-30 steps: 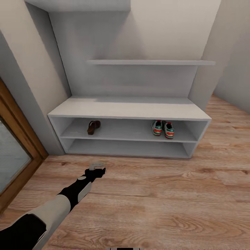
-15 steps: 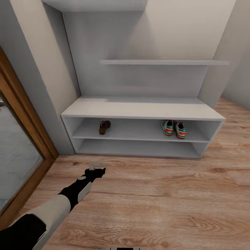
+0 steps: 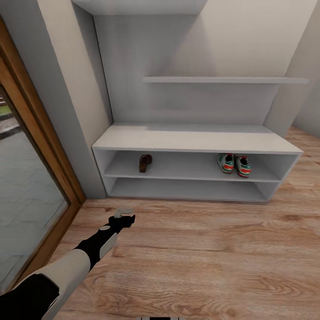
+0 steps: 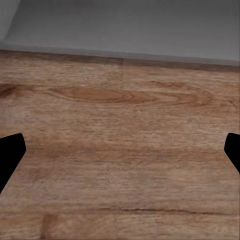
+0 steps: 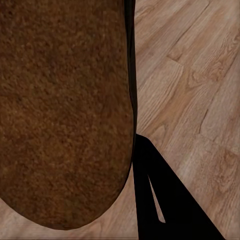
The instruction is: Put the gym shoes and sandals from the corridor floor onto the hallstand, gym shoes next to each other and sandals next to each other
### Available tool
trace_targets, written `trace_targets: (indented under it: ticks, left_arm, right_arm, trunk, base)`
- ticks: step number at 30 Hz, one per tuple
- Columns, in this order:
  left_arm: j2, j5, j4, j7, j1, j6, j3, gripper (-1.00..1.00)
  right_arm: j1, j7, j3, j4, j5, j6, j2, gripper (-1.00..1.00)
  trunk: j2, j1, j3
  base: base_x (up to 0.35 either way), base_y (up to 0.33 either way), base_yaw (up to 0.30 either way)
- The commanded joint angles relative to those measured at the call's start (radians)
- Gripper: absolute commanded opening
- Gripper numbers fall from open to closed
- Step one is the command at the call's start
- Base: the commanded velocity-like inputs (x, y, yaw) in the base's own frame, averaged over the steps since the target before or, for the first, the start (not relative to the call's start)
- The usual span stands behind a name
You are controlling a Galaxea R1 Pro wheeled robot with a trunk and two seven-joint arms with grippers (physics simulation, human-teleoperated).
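Wood-grain laminate covered the corridor floor [image 3: 213, 249]. My hallstand [image 3: 195, 141] looked matt, smooth pale grey. The sandal's footbed [image 5: 60, 110] appeared rough, suede-like brown.

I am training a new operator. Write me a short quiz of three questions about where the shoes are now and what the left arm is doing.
1. True or false: both gym shoes stand side by side on the upper tier of the hallstand.
2. How many sandals lie on the hallstand? A: none. B: one. C: two.
3. Fill in: the left end effector hovers over the corridor floor with its fingers ____.

Key
1. True; they are at the tier's right end.
2. B; the sandal lies at the left end of the same tier. The second sandal shows close up in the right wrist view, above the floor.
3. Open.
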Motion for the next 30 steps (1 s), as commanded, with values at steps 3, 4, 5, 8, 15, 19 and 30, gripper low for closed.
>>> trace_targets:
  ticks: [3,4,5,8,15,19,30]
  left_arm:
    - [0.001,0.008,-0.001,-0.001,-0.001,-0.005,-0.009,1.0]
    - [0.001,0.008,-0.001,-0.021,-0.001,-0.006,-0.009,1.0]
    - [0.003,0.008,0.0,-0.092,-0.001,-0.008,-0.008,1.0]
    - [0.013,0.009,0.005,-0.273,-0.001,-0.01,-0.006,1.0]
    - [0.127,0.067,0.047,-0.796,0.006,-0.167,-0.004,1.0]
    - [0.142,0.121,0.056,-0.848,0.028,-0.235,-0.004,1.0]
    - [0.22,0.154,0.06,-0.947,0.054,-0.301,-0.003,1.0]
  right_arm:
    - [-0.001,0.006,0.0,-0.001,0.008,0.004,0.0,-1.0]
    - [-0.001,0.006,0.0,-0.001,0.008,0.004,0.0,-1.0]
    - [-0.002,0.005,0.0,-0.001,0.008,0.004,0.0,-1.0]
    - [-0.001,0.006,0.0,-0.001,0.009,0.004,0.0,-1.0]
    - [-0.001,0.006,0.001,0.001,0.009,0.002,0.001,-1.0]
    - [-0.001,0.005,0.002,0.003,0.009,0.002,0.001,-1.0]
    - [-0.001,0.009,0.007,0.004,0.008,0.002,0.002,-1.0]
  trunk:
    - [0.0,0.0,-0.001]
    - [0.0,0.0,-0.001]
    - [0.0,0.0,-0.001]
    - [0.0,0.0,-0.001]
    - [0.0,0.0,-0.001]
    - [0.0,0.0,-0.001]
    - [0.0,0.0,-0.001]
  base:
    - [0.0,0.022,0.0]
    - [0.0,0.008,0.0]
    - [0.0,0.004,0.0]
    - [0.0,0.002,0.0]
    - [0.0,0.0,0.0]
    - [0.0,0.0,0.0]
    - [0.0,0.0,0.0]
